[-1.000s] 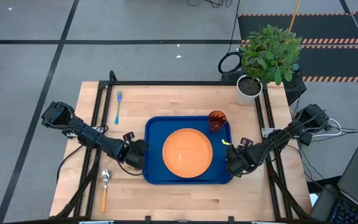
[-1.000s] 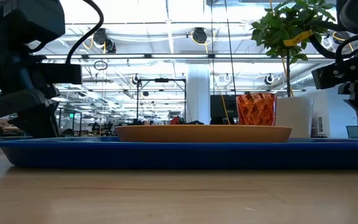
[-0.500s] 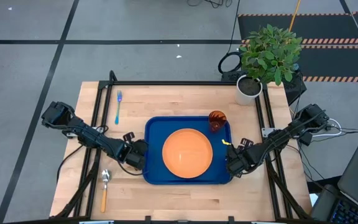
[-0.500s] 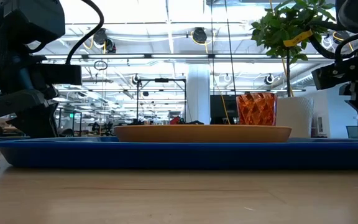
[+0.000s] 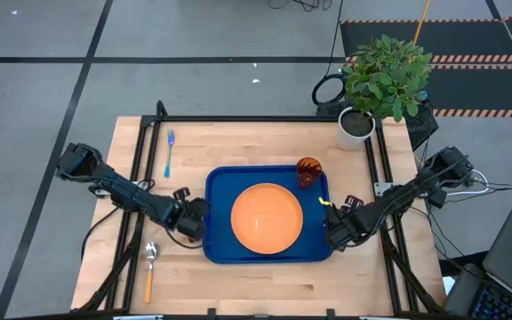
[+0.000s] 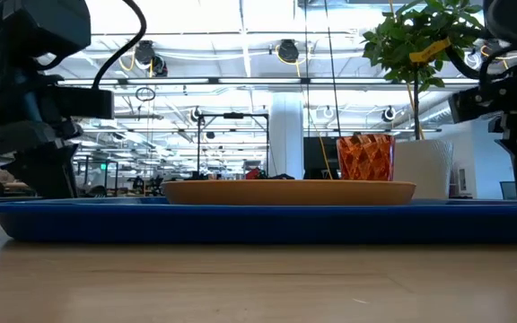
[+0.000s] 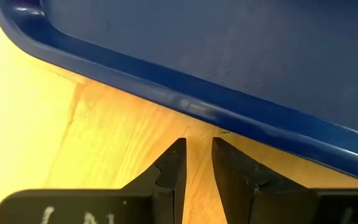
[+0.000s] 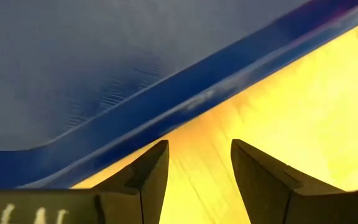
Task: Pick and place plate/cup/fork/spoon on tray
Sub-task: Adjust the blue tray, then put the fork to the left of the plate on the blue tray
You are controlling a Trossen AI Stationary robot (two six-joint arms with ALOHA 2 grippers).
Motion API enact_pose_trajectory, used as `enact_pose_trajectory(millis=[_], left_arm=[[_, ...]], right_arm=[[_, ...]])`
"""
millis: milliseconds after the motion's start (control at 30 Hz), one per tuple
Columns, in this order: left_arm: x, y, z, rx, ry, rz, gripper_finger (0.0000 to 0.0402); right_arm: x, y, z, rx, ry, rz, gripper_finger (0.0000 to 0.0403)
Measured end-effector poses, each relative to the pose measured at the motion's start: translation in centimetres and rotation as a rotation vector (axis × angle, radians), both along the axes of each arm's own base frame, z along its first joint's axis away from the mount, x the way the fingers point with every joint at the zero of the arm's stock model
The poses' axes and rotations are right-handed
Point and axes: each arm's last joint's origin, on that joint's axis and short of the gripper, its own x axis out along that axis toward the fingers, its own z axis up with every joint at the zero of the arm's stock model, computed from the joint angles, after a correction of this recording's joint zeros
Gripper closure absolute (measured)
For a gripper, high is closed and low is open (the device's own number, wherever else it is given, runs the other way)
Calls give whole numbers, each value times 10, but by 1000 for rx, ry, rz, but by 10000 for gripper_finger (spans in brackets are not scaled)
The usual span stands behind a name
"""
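The blue tray point(image 5: 220, 191) lies on the wooden table. The orange plate point(image 5: 267, 216) rests flat in its middle. The orange-red cup point(image 5: 308, 172) stands upright in its far right corner, and it also shows in the low view point(image 6: 363, 157). The light-blue fork point(image 5: 169, 151) lies on the table at the far left. The spoon point(image 5: 149, 265) lies near the front left. My left gripper point(image 7: 197, 144) is low at the tray's left rim point(image 7: 185, 102), its fingers a narrow gap apart. My right gripper point(image 8: 197, 149) is open, low at the tray's right rim point(image 8: 191, 102). My left gripper reaches in from the table's left and points steeply down at the tray's left rim, its fingertips point(image 7: 178, 149) right before the rim's outer edge; I cannot tell whether they touch it. My right gripper reaches in from the table's right and points nearly straight down at the tray's right rim, its fingertips point(image 8: 159, 152) right before the edge; I cannot tell whether they touch.
A white pot with a green plant point(image 5: 356, 124) stands at the table's far right corner. Black frame rails point(image 5: 140, 169) run along the table's left, right and far sides. Bare wood lies in front of the tray point(image 5: 265, 284).
The tray, with the plate and cup on it, has slid a little toward the table's left edge. My left gripper has drawn back slightly the same way.
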Motion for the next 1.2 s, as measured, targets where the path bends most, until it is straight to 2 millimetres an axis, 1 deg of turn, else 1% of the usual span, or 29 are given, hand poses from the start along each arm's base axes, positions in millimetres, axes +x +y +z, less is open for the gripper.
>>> enact_pose_trajectory(millis=[233,300,400,500,633,700,767,833,900,933,1033,1100,1200], left_arm=[[-5,2,12,-6,-30,-4,321],[-8,4,14,23,-23,0,321],[-14,11,17,112,-10,33,321],[-16,21,19,170,-18,149,321],[-16,40,18,159,3,321,321],[-15,49,18,142,25,364,321],[-13,57,18,140,36,379,321],[-9,64,21,159,25,364,321],[0,72,28,186,-7,347,321],[3,77,33,192,-21,347,321],[17,88,54,206,-65,327,321],[24,96,69,226,-55,289,321],[33,115,93,215,-66,290,320]], right_arm=[[-6,-4,20,47,-101,-19,234],[-8,-6,27,44,-147,-30,234],[-10,-10,37,-2,-250,-23,234],[-7,-12,49,-82,-418,31,234],[7,-11,75,-239,-732,118,234],[15,-9,90,-325,-873,172,234],[22,-5,104,-393,-973,247,234],[29,-1,113,-434,-1065,313,234],[33,1,114,-472,-1139,353,234],[35,2,111,-488,-1162,363,234],[33,5,94,-491,-1187,400,234],[28,6,83,-468,-1193,415,234],[20,7,67,-439,-1201,414,234]])
